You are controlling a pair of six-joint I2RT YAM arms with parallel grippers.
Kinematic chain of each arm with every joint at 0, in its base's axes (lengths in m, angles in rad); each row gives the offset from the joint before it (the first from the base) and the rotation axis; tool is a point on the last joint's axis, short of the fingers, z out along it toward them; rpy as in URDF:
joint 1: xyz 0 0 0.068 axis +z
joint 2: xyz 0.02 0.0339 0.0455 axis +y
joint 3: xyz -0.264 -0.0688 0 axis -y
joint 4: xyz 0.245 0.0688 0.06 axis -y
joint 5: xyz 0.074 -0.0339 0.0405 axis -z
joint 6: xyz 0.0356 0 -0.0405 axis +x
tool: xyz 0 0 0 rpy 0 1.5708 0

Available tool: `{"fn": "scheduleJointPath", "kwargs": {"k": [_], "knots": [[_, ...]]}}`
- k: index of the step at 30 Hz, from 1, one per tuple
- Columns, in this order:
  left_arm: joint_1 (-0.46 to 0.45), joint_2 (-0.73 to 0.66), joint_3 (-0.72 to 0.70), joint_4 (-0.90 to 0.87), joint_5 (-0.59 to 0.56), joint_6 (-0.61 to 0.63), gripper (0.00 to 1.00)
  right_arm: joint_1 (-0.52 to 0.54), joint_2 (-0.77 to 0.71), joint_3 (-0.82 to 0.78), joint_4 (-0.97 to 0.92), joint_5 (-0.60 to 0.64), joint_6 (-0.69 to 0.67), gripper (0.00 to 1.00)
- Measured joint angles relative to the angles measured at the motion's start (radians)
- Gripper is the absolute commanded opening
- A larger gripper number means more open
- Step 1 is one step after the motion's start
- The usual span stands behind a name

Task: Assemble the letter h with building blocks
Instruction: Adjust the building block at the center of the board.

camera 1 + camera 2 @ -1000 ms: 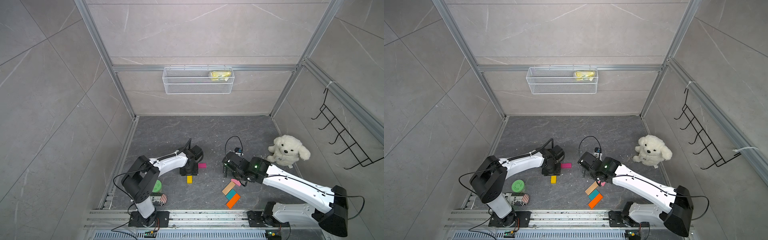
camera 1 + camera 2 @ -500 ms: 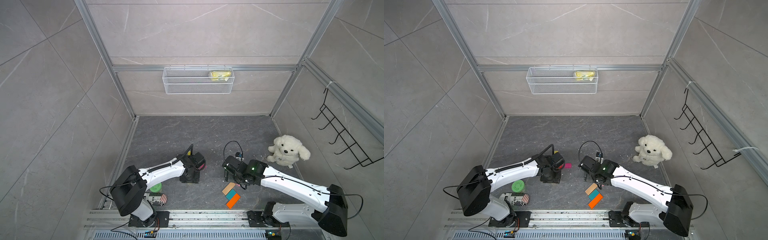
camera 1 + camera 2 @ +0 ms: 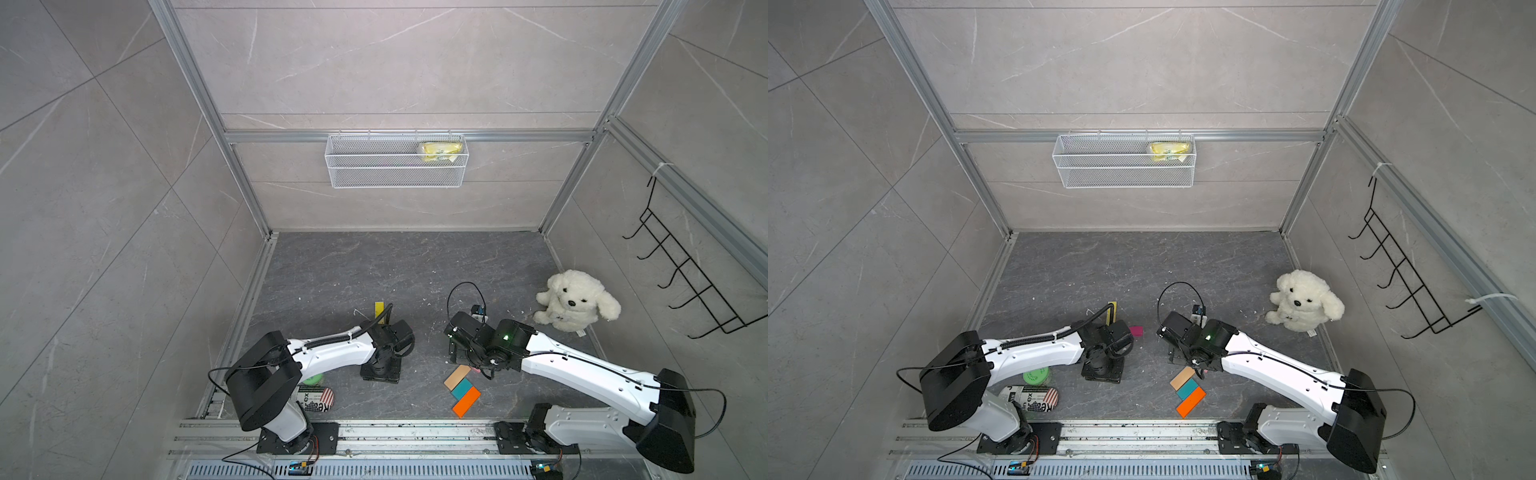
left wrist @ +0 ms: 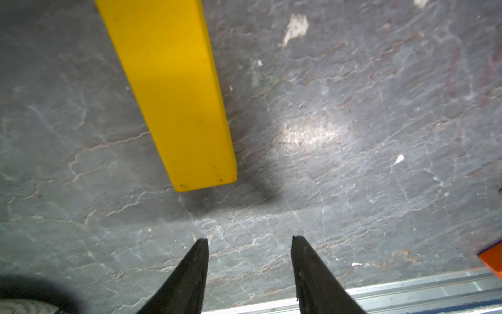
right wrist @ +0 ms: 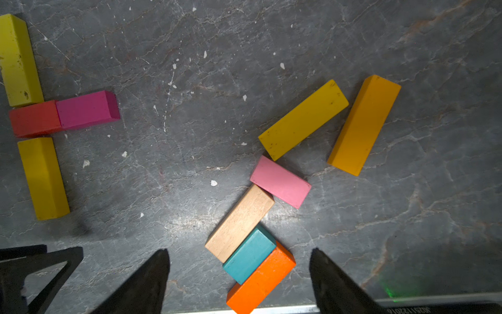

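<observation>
In the right wrist view the building blocks lie flat on the grey floor. One group has a yellow block (image 5: 16, 59), a red one (image 5: 35, 118), a magenta one (image 5: 87, 108) and a second yellow one (image 5: 43, 178). The other group has yellow (image 5: 303, 119), amber (image 5: 364, 125), pink (image 5: 279, 181), tan (image 5: 239, 223), teal (image 5: 250, 254) and orange (image 5: 260, 280) blocks. My right gripper (image 5: 239, 250) hangs open above the tan, teal and orange blocks. My left gripper (image 4: 249, 238) is open and empty, just short of a yellow block's end (image 4: 176, 103). In a top view it (image 3: 380, 370) points down near the front.
A green jar (image 3: 312, 379) and a printed can (image 3: 316, 399) lie by the left arm's base. A white plush dog (image 3: 575, 300) sits at the right wall. A wire basket (image 3: 397, 160) hangs on the back wall. A metal rail (image 3: 374, 428) runs along the front.
My left gripper has drawn back toward the front rail, so the far yellow block now shows beyond it. The right gripper has shifted slightly toward the front, still open.
</observation>
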Motion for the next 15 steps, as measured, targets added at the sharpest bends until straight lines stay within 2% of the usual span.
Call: {"fn": "scheduleJointPath", "kwargs": {"k": [15], "knots": [[0.023,0.042,0.012,0.048,-0.003,-0.005,0.55,0.0,-0.009,0.0,-0.003,0.0,0.0,0.84]]}}
